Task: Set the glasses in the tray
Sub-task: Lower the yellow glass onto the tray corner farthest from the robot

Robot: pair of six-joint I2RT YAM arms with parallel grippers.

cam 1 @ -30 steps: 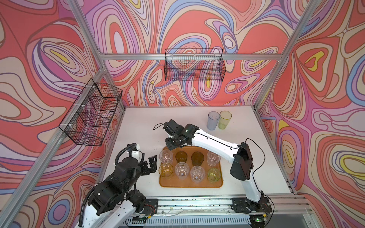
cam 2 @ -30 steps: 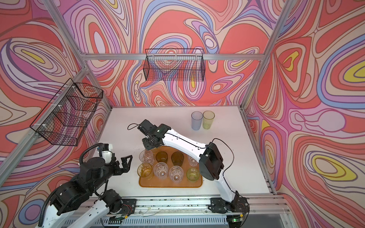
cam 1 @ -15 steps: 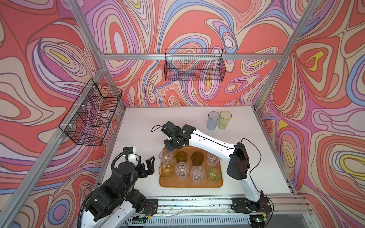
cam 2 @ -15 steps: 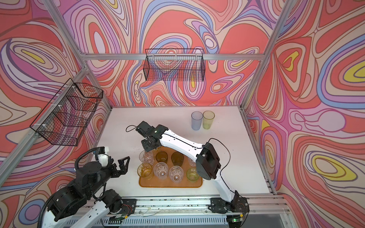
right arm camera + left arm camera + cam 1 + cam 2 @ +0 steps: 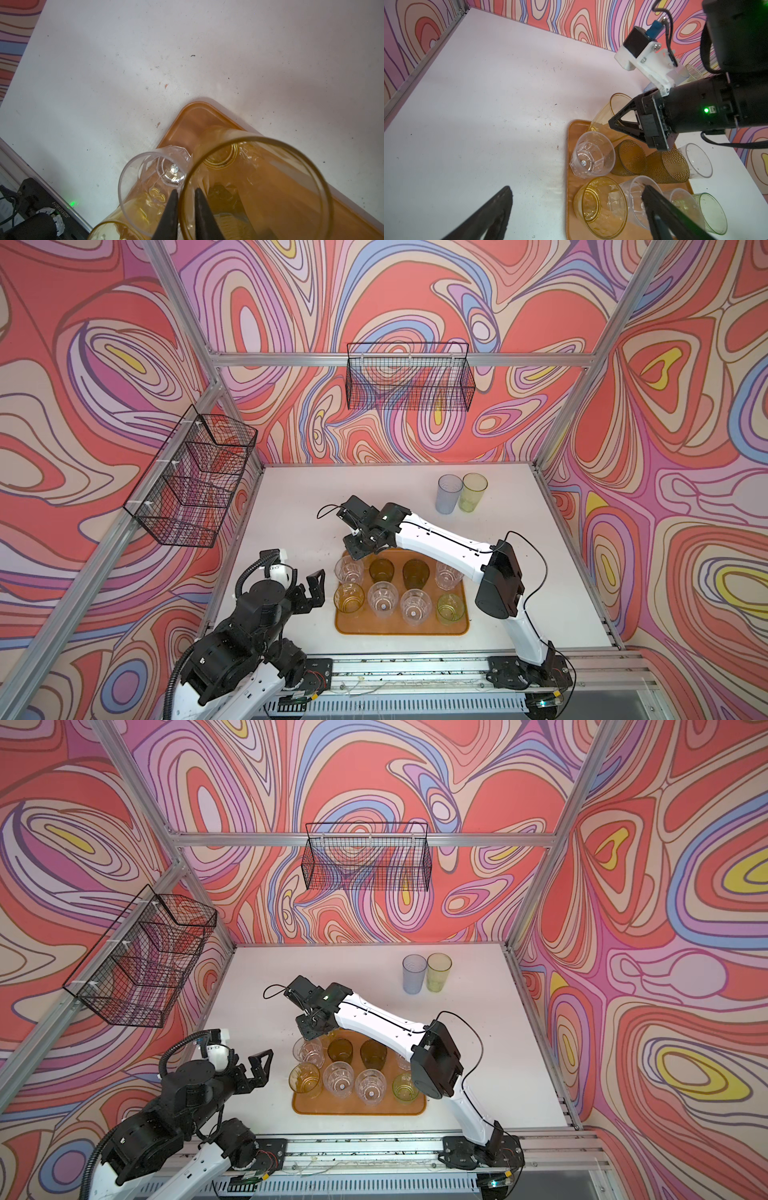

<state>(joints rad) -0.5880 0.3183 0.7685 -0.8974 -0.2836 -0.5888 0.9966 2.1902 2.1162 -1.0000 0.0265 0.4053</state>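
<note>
The yellow tumbler is on the tray, at the corner that lies upper left in both top views. The right gripper sits astride its rim, jaws a narrow slit apart, one finger inside and one outside; whether they pinch it I cannot tell. Eight short glasses fill two rows on the tray, low in mid-frame, while the grey-blue tumbler and the yellow-green tumbler stand touching on the white table toward the upper right. The left gripper hangs spread wide just left of the tray, holding nothing.
</note>
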